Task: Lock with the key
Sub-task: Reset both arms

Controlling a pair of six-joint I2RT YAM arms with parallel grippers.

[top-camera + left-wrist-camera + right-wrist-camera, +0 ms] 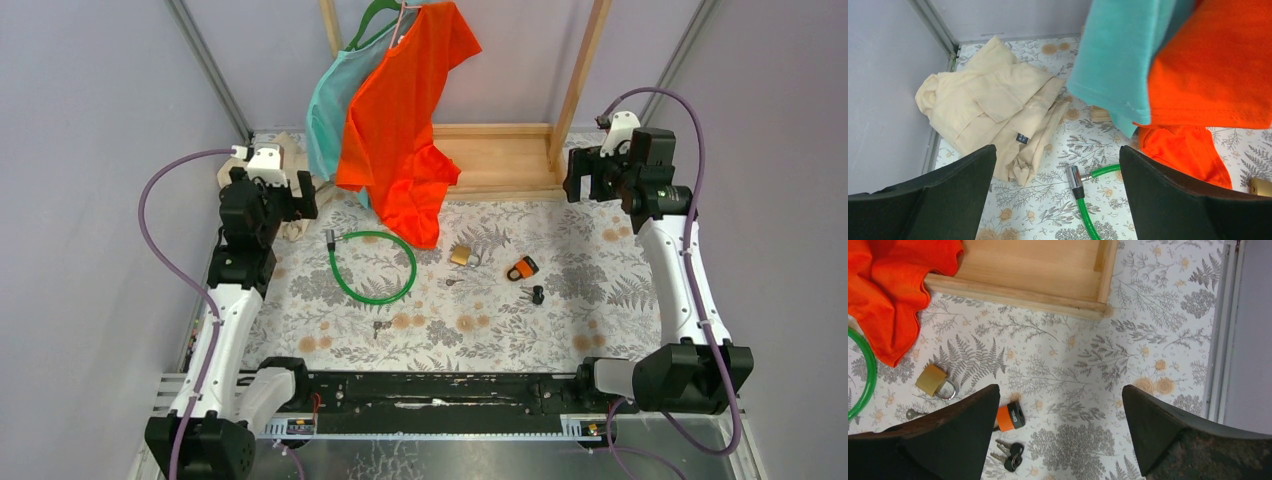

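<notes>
Surface: table (560,300) covered by a cloth printed with ferns and flowers, enclosed by plain grey walls (90,150) on the left, right and far sides. A wooden frame (500,160) stands along the far edge, right of centre.

Task item: padlock (521,268) (orange body, black shackle) lies flat right of the table's centre, near the brass padlock (461,256) on its left and not touching it. A black-headed key bunch (535,295) lies just beside it toward the near edge; a small bare key (455,282) lies just near-side of the brass padlock.

Left gripper (300,195) hangs over the far left corner, jaws spread fully, holding nothing. Right gripper (580,175) hangs over the far right corner in the same condition.

View differences: only the left wrist view shows the cream garment (988,110) in full, crumpled in the far left corner. The right wrist view shows the orange padlock's shackle partly hidden behind one finger (948,435).

Obstructions: an orange shirt (400,110) and a teal shirt (330,110) hang down at the far edge; the orange hem reaches the cloth beside the cable loop.
</notes>
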